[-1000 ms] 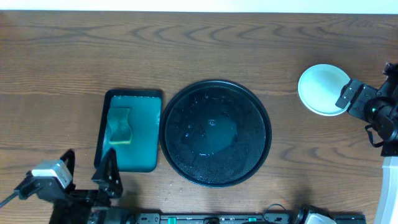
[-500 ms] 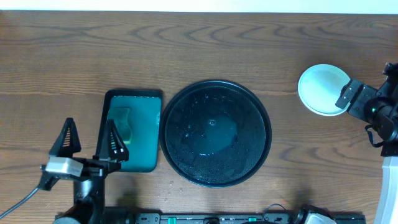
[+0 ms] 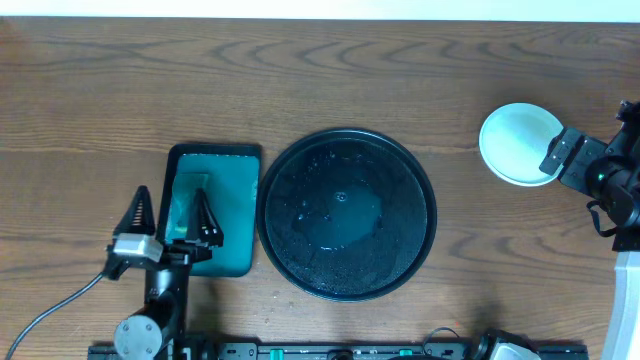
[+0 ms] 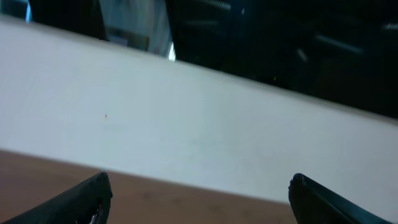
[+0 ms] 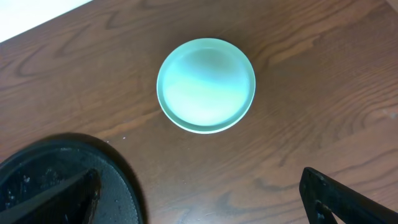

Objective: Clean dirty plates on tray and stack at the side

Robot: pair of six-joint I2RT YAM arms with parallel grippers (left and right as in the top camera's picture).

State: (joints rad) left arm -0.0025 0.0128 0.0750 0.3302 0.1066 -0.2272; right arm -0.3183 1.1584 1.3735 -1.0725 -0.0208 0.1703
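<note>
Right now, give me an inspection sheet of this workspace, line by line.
Surface: wooden table, no spills seen.
Job's things: black tray wet, no plates on it; plates stacked to its right, top one looks clean.
Clutter: teal tray with a sponge.
Grippers: left gripper open, over the teal tray; right gripper open near the plates, empty.
Cables: grey cable trailing from the left arm.
Surroundings: white strip past the far edge.

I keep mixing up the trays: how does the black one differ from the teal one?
The black tray is round and wider; the teal tray is rectangular and narrower. The teal tray holds a sponge; the black tray only looks wet. Both lie flat on the table.
</note>
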